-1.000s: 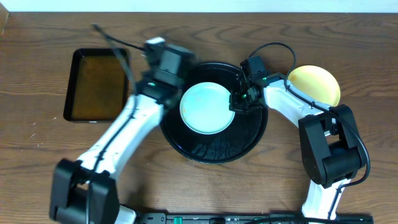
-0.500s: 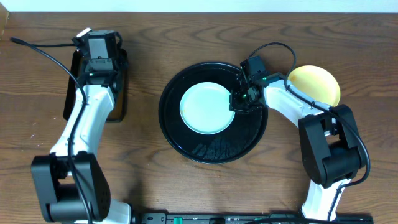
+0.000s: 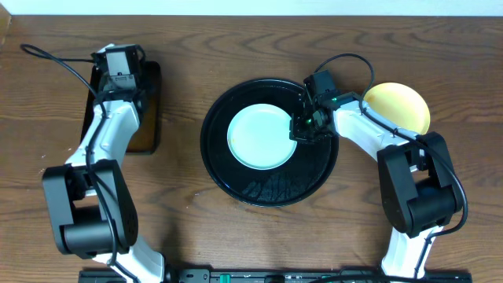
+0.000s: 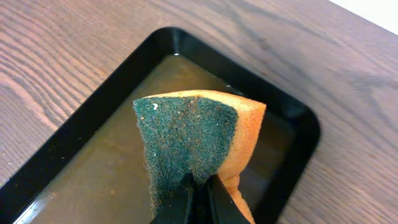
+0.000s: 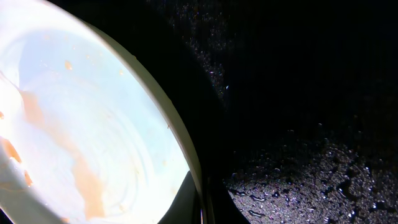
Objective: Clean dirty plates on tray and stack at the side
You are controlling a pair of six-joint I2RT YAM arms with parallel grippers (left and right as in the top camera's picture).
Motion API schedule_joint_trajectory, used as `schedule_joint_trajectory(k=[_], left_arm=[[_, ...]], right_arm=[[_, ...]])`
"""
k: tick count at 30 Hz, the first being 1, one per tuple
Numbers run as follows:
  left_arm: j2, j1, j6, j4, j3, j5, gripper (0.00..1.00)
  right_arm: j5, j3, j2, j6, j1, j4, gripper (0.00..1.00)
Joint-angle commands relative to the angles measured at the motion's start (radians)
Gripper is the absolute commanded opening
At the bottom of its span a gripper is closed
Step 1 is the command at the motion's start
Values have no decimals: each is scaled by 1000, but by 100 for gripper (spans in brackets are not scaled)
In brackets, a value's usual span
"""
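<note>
1 big change: your left hand (image 4: 199, 202), closed on the green-and-orange sponge (image 4: 193, 134), now hangs over the rectangular black pan (image 4: 297, 121) of brownish liquid (image 4: 106, 171) at the far left of the table (image 3: 236, 35). 1 second ago it was at the left edge of the round black tray (image 3: 271, 192), beside the mint-white plate (image 3: 259, 137). I judge this a trip to wet or rinse the sponge, so the scrub is not finished; your right wrist view shows orange sauce streaks (image 5: 81, 177) on that plate. Your right hand (image 3: 303, 126) has not moved: it is closed on the plate's right rim, pinning it on the wet tray. The pale yellow plate (image 3: 401, 106) lies on the table just right of the tray, as before.
</note>
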Motion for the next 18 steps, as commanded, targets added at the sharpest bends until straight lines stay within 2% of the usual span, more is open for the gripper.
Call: schedule_joint_trajectory(k=[1,6,9,10,11,18], left_arm=[[31,32,24,8,-12,-6,8],[58,54,23,-33,-14,-4,10],[64,53,16,-49,-16,59,54],[63,53,16,-49,-16,77,64],[62,53,16,-48,-16,84,68],[-6,53,16,-70,-16,84,72]], right_arm=[[86,-11,45,3,-12,-8,1],[87,-11,45,3,-12,-8,1],[87,-11,45,3,-12,-8,1],[87,-11,45,3,-12,-8,1],[86,-11,45,3,-12,-8,1],[86,-11,45,-7,-12,-8,1]])
